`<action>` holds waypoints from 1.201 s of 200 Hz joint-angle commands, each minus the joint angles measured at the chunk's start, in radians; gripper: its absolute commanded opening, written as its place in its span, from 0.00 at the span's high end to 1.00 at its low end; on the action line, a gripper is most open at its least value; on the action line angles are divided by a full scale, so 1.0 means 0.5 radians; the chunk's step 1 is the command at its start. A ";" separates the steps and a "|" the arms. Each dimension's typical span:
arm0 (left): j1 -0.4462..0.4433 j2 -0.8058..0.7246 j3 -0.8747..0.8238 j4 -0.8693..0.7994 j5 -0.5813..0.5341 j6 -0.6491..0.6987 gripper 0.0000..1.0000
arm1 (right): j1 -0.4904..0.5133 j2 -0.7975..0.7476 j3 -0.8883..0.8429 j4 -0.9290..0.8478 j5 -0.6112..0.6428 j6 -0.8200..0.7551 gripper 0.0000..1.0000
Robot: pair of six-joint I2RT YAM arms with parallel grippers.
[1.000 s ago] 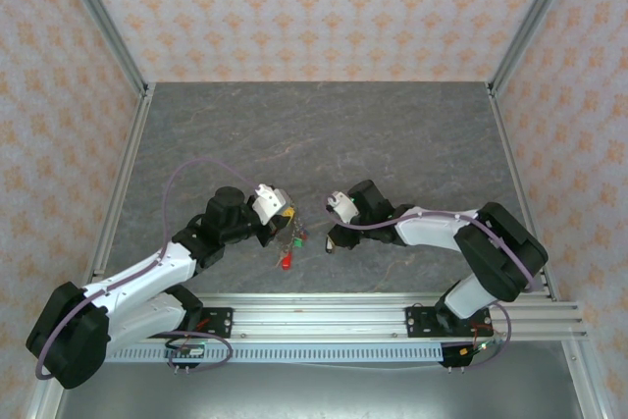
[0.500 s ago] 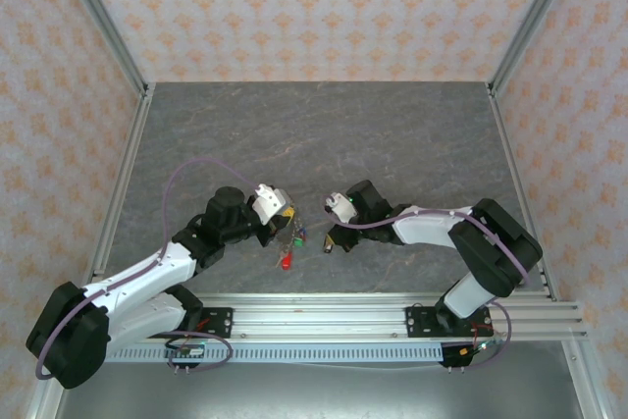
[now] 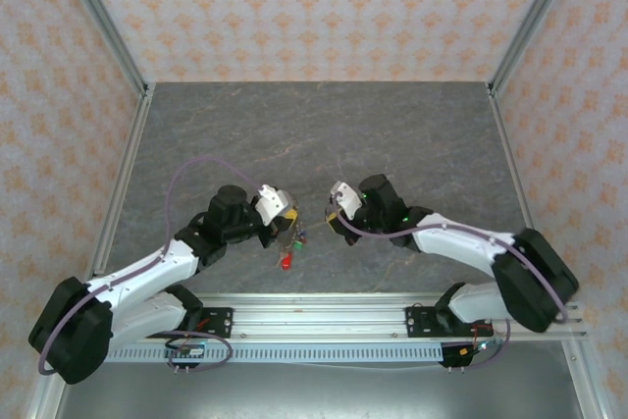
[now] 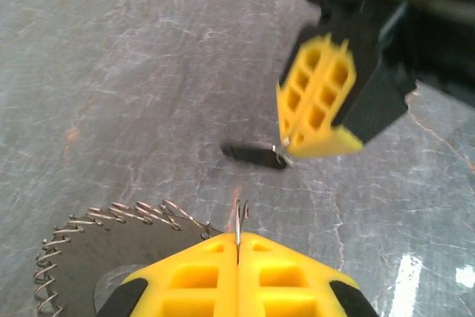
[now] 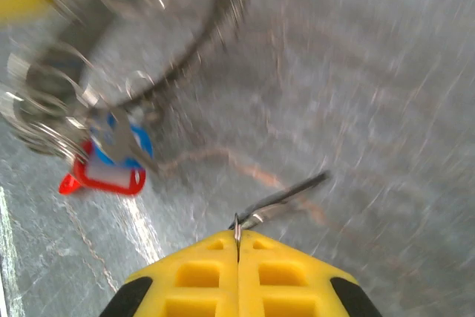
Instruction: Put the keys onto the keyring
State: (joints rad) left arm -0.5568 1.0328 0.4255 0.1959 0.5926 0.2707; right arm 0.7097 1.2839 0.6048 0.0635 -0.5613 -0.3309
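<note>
Top view: at the middle of the worktop [image 3: 392, 125], left jaws and right jaws face each other, tips close. The keys [image 3: 287, 245] hang just near of the left ones.
Left wrist: left jaws are pinched shut on the keyring [image 4: 111, 217], and right jaws grip a black key [image 4: 252, 155].
Right wrist: right jaws are shut on that key, with the tagged keys blurred to the left.

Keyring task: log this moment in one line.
left gripper: shut on ribbed grey wire keyring; right gripper: shut on small dark key
</note>
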 commanded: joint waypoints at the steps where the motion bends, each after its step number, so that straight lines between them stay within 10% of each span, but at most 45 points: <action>1: -0.028 0.020 0.078 0.104 0.170 0.065 1.00 | -0.008 -0.184 -0.027 -0.025 -0.077 -0.259 1.00; 73: -0.041 0.136 0.143 0.124 0.247 0.088 1.00 | 0.016 -0.141 0.174 -0.124 -0.443 -0.420 1.00; 240: -0.062 0.214 0.210 0.092 0.279 0.114 1.00 | 0.075 0.059 0.218 0.250 -0.390 -0.246 1.00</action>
State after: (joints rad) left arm -0.5762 1.1416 0.4911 0.2050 0.6994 0.3016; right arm 0.7341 1.3106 0.7071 0.1024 -0.7700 -0.4789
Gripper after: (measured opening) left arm 0.039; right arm 0.041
